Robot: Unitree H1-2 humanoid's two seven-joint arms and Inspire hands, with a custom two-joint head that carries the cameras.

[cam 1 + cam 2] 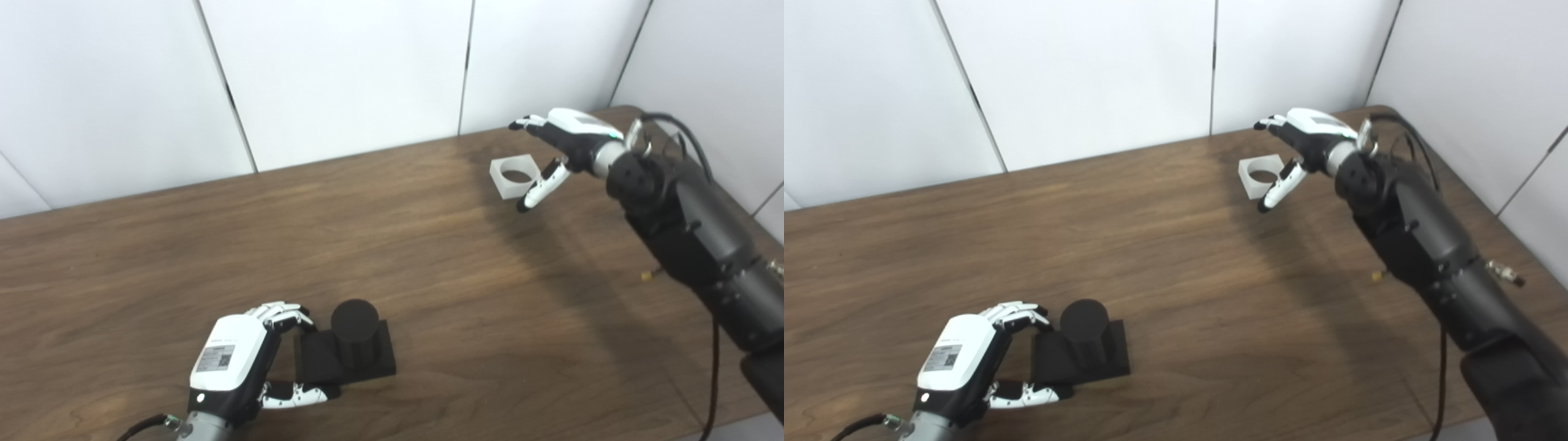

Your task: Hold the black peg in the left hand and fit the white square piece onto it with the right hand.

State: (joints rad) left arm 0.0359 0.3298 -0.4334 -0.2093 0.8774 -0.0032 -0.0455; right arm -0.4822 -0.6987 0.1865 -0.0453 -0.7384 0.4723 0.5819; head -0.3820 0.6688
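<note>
Down at the seven o'clock corner of the wooden table [392, 257], the left hand [245, 367] curls around the near-left edge of the black peg [354, 334], a short cylinder standing upright on a flat square base. Its fingers [282, 313] hook over the far side of the base and the thumb lies along the near side; whether they truly pinch it or only rest against it I cannot tell, and the base sits flat on the table.

Well apart, up at about two o'clock, the white square piece [514, 176] lies flat with its round hole facing up. The right hand [560, 150] hovers just to its right, spread wide and holding nothing, fingers reaching over the far edge and the thumb [539, 190] hanging down by the near right corner.

The step in hand looks like the right hand's grasp. It would go best by pinching two opposite outer walls, keeping fingertips out of the hole so the peg can pass through, and lifting the piece level. The left hand should firm its hold first, so the peg does not skid when the piece is pressed on.
</note>
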